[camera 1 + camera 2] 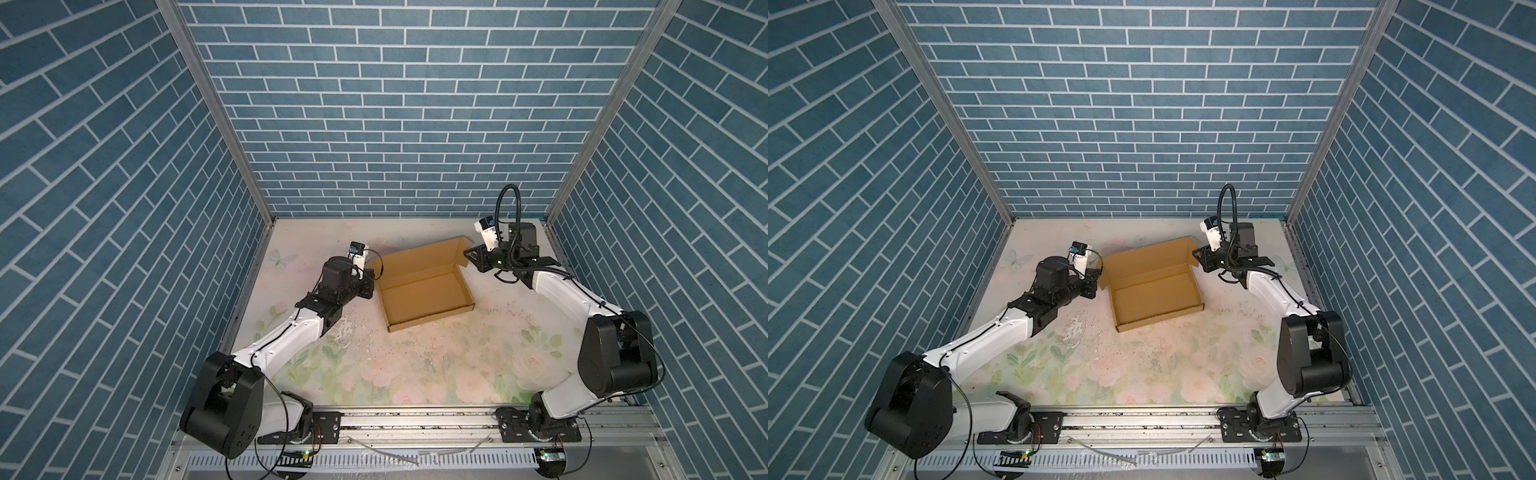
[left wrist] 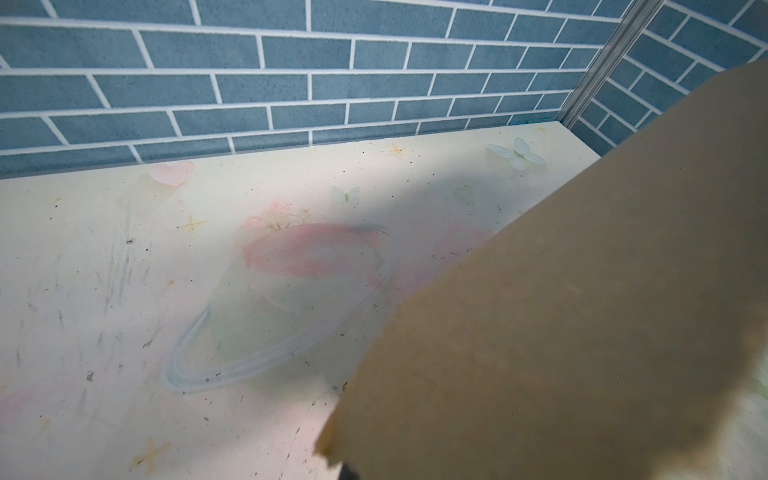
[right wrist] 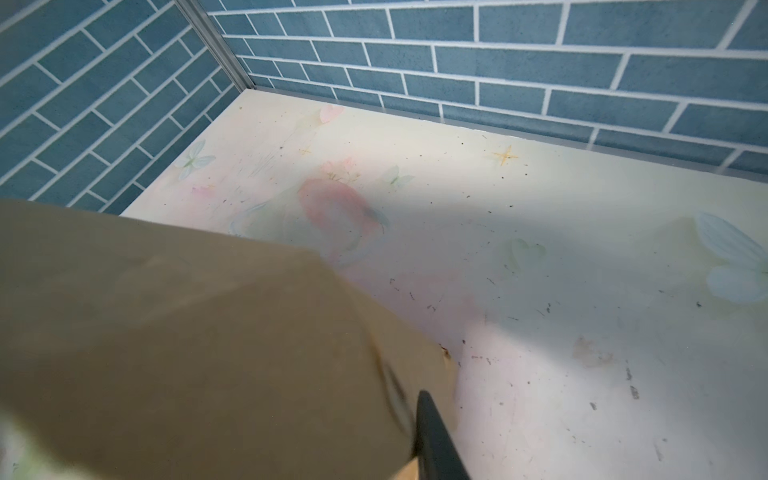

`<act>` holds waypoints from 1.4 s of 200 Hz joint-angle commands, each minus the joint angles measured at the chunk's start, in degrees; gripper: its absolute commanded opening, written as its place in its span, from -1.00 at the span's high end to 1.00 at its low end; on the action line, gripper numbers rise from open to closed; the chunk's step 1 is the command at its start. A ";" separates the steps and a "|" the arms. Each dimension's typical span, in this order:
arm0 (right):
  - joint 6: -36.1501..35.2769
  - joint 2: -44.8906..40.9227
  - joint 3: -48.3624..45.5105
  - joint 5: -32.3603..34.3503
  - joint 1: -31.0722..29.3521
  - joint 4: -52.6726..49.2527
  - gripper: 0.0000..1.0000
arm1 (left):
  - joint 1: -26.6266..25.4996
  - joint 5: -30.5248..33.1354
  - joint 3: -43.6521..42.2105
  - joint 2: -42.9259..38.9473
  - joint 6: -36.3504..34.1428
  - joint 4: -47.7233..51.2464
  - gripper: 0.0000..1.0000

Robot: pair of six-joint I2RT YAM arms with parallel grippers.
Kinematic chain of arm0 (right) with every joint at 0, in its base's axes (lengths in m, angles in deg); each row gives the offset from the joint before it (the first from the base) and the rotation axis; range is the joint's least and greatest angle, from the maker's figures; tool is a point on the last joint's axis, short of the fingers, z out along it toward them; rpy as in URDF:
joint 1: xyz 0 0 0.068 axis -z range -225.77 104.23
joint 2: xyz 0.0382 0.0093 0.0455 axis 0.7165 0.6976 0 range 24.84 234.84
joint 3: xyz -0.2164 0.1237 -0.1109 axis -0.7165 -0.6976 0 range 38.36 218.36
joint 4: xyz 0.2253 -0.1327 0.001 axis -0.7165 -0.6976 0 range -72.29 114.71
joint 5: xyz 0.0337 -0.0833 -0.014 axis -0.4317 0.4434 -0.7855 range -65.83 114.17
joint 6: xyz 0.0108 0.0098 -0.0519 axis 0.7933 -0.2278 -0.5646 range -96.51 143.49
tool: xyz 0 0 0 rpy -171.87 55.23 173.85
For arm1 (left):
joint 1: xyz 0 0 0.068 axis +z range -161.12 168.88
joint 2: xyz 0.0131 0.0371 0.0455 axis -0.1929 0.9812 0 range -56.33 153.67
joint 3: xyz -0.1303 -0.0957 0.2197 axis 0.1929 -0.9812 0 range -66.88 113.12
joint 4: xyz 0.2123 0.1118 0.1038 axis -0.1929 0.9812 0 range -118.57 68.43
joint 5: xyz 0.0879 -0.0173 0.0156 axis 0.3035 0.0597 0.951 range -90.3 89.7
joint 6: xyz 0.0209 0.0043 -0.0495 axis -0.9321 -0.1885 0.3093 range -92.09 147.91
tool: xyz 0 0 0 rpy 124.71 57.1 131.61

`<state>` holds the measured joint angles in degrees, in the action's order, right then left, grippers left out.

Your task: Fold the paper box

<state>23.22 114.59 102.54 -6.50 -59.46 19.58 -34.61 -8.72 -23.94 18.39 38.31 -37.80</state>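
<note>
The paper box (image 1: 422, 293), the only one, sits on the single flowered table (image 1: 415, 374) toward the back middle, with low walls forming a tray and its rear panel raised. Two grippers flank it. The left gripper (image 1: 371, 277) is closed against the left flap; whether it pinches the cardboard I cannot tell. The right gripper (image 1: 471, 255) is at the right rear corner. One dark finger (image 3: 436, 440) shows beside the cardboard, and I cannot tell whether its jaws are apart or together.

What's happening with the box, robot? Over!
Left gripper shut on a lid corner of the paper box. Right gripper at the opposite corner, grip unclear. Tray formed, lid raised, not closed. Nothing in the way.
</note>
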 commanded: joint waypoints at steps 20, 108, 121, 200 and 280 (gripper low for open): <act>0.62 -2.24 -3.04 -0.25 -2.84 0.48 0.59 | -0.40 0.71 1.88 1.17 3.66 0.00 1.00; 1.85 -4.49 -8.04 2.76 -4.93 2.27 0.57 | -3.62 5.58 1.88 3.29 8.58 0.79 1.00; 2.18 -4.68 -8.70 2.90 -5.19 2.65 0.56 | -4.26 6.63 1.14 3.32 9.56 0.15 1.00; 3.67 -8.12 -13.30 5.92 -6.92 4.86 0.52 | -11.21 13.79 -2.16 5.83 11.84 -3.04 1.00; 4.32 -11.16 -16.97 8.86 -8.32 5.52 0.47 | -15.25 20.26 -10.84 4.96 13.66 -10.76 1.00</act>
<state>26.69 104.89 87.51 3.68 -66.10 23.45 -47.76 13.88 -30.96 21.80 50.61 -52.60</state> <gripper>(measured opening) 0.261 0.061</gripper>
